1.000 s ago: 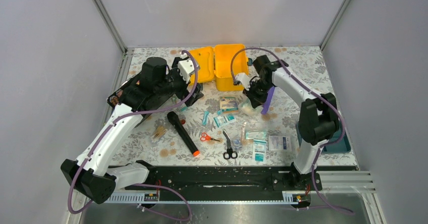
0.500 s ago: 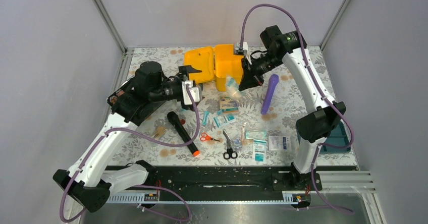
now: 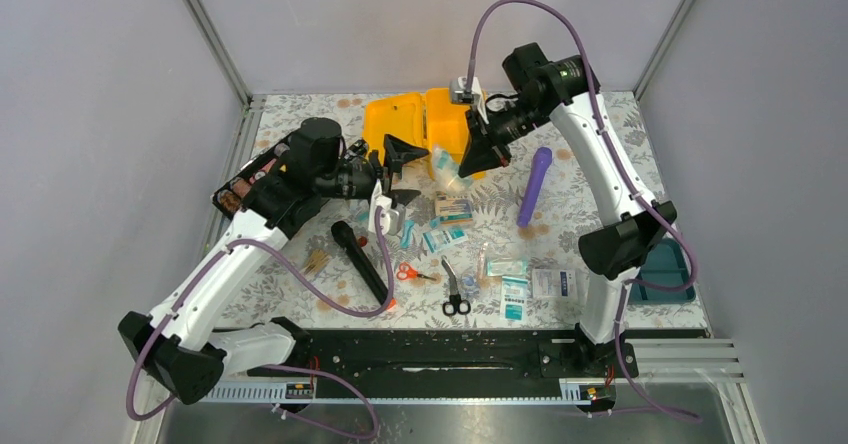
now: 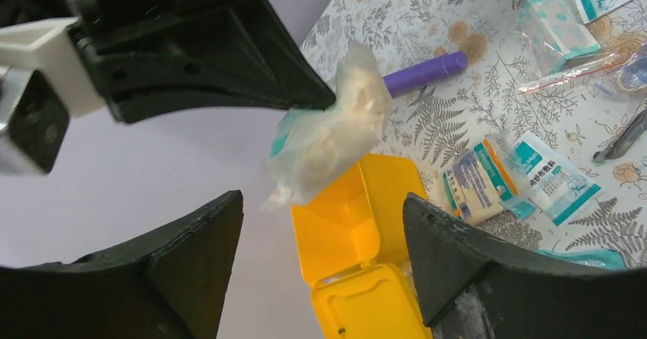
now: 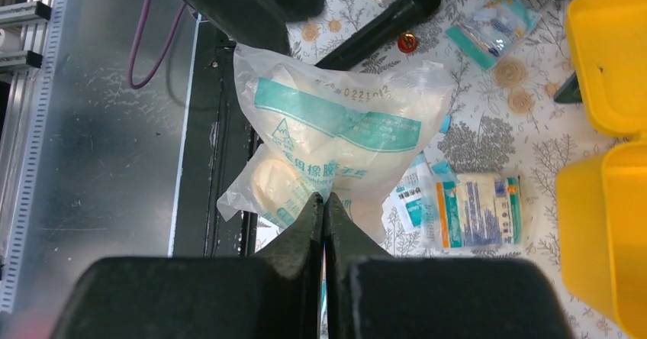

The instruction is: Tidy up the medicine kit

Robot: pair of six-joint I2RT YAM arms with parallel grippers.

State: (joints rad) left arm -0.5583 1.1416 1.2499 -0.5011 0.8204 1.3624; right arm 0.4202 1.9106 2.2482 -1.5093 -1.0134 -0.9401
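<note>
**A:** How are the jaws seen?

**B:** The jaws of the right gripper (image 5: 324, 201) are pressed together on the edge of a clear bag (image 5: 336, 133) printed in teal, and the bag is hung from them above the table. The jaws of the left gripper (image 4: 322, 200) are spread wide, and nothing is held between them.

**A:** Where is the medicine kit found?

**B:** The medicine kit (image 3: 420, 129) is laid open at the far middle of the table, its two yellow halves set side by side.

**A:** How are the grippers placed against it?

**B:** The bag is held just in front of the kit. The left gripper is pointed at the bag from the kit's near left side, and the right gripper is reached in from the kit's right.

**A:** What else is noted?

**B:** A purple tube (image 3: 533, 186) is laid to the right of the kit. A flat packet (image 3: 453, 207) is set near its front. A black torch (image 3: 362, 264) and two pairs of scissors (image 3: 453, 289) are left well nearer the arm bases.
</note>
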